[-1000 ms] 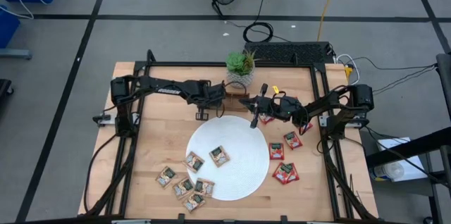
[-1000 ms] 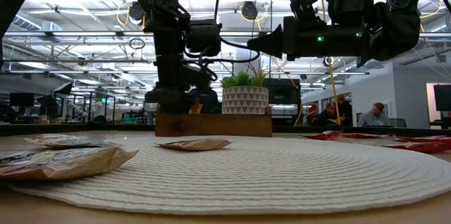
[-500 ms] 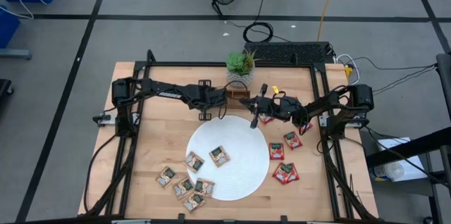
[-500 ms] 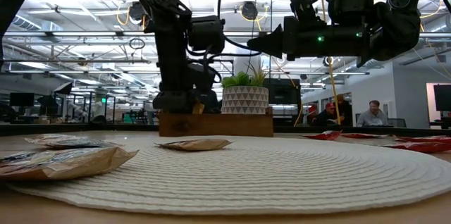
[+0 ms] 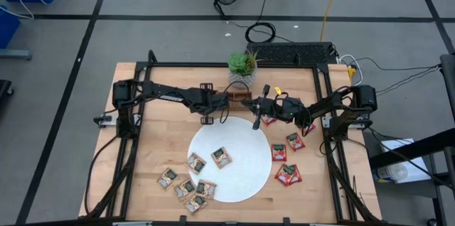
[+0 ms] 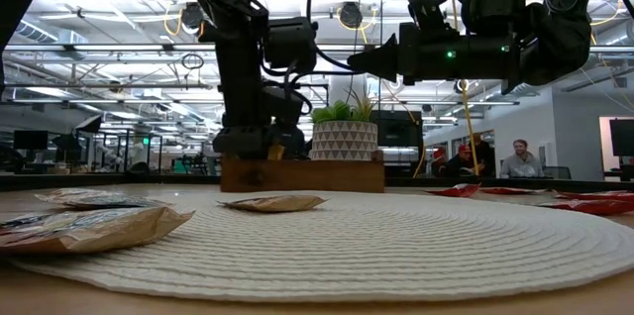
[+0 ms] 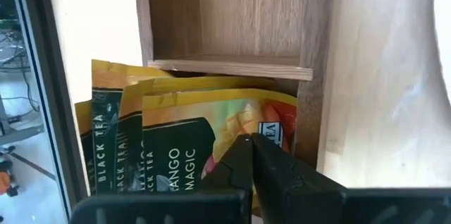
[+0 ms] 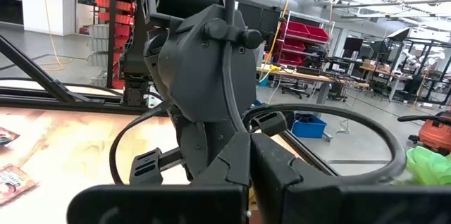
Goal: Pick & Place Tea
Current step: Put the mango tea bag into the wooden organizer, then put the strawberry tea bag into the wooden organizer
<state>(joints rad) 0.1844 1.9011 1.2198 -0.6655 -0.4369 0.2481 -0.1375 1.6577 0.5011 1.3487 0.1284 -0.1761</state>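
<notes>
In wooden tray (image 7: 232,34), flat glossy sachets (image 7: 176,132)

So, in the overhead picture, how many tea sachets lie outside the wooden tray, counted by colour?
Tan/orange sachets: 6 (3 on the white plate, 3 on the table beside it)
Red sachets: 6 visible, all on the table, two of them partly covered
Total: 12
</notes>
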